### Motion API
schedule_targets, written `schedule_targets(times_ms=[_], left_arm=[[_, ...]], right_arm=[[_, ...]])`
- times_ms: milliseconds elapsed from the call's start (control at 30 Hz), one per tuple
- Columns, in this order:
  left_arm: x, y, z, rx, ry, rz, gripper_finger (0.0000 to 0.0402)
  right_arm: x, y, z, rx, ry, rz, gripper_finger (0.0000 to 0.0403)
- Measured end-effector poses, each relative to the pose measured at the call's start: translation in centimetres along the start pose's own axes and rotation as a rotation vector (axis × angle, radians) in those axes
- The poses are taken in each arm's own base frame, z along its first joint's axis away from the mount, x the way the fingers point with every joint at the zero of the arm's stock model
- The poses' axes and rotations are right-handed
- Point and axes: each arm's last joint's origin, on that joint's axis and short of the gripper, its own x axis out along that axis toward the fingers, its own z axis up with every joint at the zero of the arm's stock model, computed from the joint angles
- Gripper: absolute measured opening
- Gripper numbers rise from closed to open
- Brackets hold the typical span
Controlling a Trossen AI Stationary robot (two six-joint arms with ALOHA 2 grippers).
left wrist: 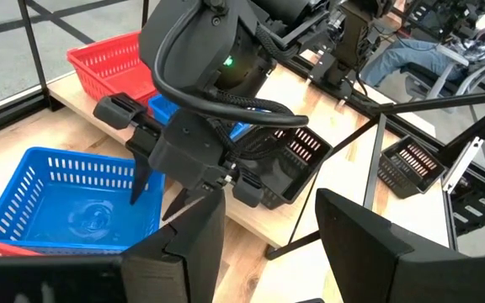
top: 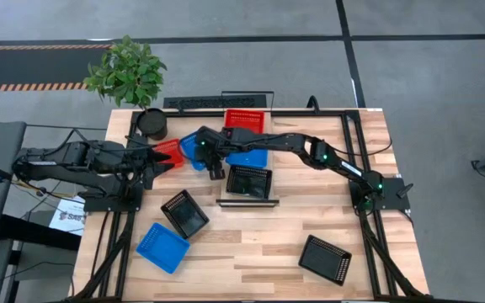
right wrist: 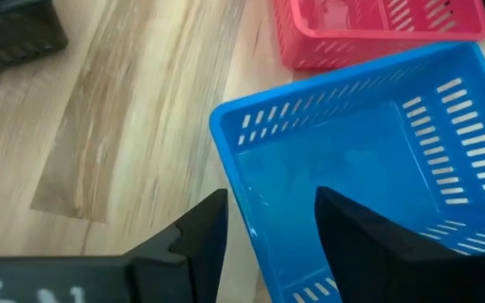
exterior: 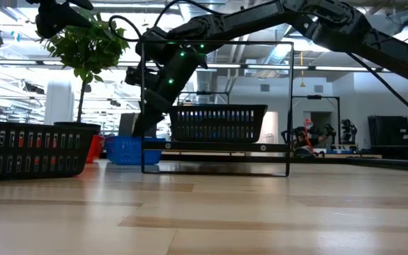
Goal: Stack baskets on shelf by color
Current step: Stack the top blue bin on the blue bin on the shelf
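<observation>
Straddling the wall of a blue perforated plastic basket (right wrist: 369,160), the right hand (right wrist: 263,223) is seen open; left hand (left wrist: 263,244) likewise open, empty.

Black cabled arms, apparently green-lit.

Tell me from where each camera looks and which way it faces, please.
High: above the table, facing straight down; both arms, left end effector and right end effector show.
Low: at tabletop height, facing level across to the shelf; the right arm enters from above.
Left wrist: on the left arm, facing the right end effector over a blue basket; own fingers show.
Right wrist: on the right arm, facing down into that blue basket; own fingers straddle its wall.
Shared: both wrist views show the blue basket.
</observation>
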Motion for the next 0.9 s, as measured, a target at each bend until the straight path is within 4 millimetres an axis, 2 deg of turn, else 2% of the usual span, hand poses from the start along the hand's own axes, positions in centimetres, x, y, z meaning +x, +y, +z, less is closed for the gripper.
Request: schedule_targets(times_ms=[900], left_arm=[[0.01,0.01,-0.01,0.001,0.001,0.001,0.0174]], right_arm=[[0.00,0.12,-0.25,-0.014,0.025,0.012,0.0183]])
